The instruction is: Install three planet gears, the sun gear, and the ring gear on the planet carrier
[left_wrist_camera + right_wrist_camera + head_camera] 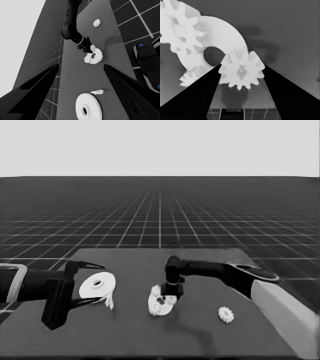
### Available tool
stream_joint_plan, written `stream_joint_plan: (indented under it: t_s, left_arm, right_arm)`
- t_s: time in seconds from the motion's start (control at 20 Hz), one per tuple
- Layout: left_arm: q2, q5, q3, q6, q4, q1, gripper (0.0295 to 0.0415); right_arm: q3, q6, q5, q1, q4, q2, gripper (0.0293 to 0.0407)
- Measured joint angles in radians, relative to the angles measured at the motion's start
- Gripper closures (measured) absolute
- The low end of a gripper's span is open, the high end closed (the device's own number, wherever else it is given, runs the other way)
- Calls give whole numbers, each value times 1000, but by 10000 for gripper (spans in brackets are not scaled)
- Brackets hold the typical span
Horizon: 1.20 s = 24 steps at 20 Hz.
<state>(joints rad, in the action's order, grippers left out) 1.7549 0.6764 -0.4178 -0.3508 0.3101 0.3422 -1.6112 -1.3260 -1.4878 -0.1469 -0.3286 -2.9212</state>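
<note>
- I see a planet gear (241,72) pinched flat between my right gripper's (169,296) fingers, its hole facing the wrist camera, over the smaller round part (159,303) mid-table.
- Left gripper (89,285) waits spread around the larger round part (98,285) at the table's left end.

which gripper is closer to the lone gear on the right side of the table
Right. The right gripper is at the smaller round part mid-table, a short way from the lone gear. The left gripper waits over the table's left end, farther off.

1 gear (226,314) lies right of smaller round part (161,303).
</note>
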Motion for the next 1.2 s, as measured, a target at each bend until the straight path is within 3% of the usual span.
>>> stream_joint_plan:
  t_s: [0.2,0.3,0.35,0.7,0.85,1.2]
  left_arm:
    - [0,0,0,0,0,0,326]
    - [0,0,0,0,0,0,326]
    - [0,0,0,0,0,0,326]
    - [0,0,0,0,0,0,326]
    - [0,0,0,0,0,0,326]
    - [0,0,0,0,0,0,326]
  right_arm:
    - [-5,3,3,-5,-5,-1,388]
    - [-5,3,3,-5,-6,-2,328]
    - [-5,3,3,-5,-6,-2,319]
    - [-6,3,3,-6,-6,-2,315]
    - [85,-52,-43,118,110,23,315]
    - [95,-58,-49,151,143,25,315]
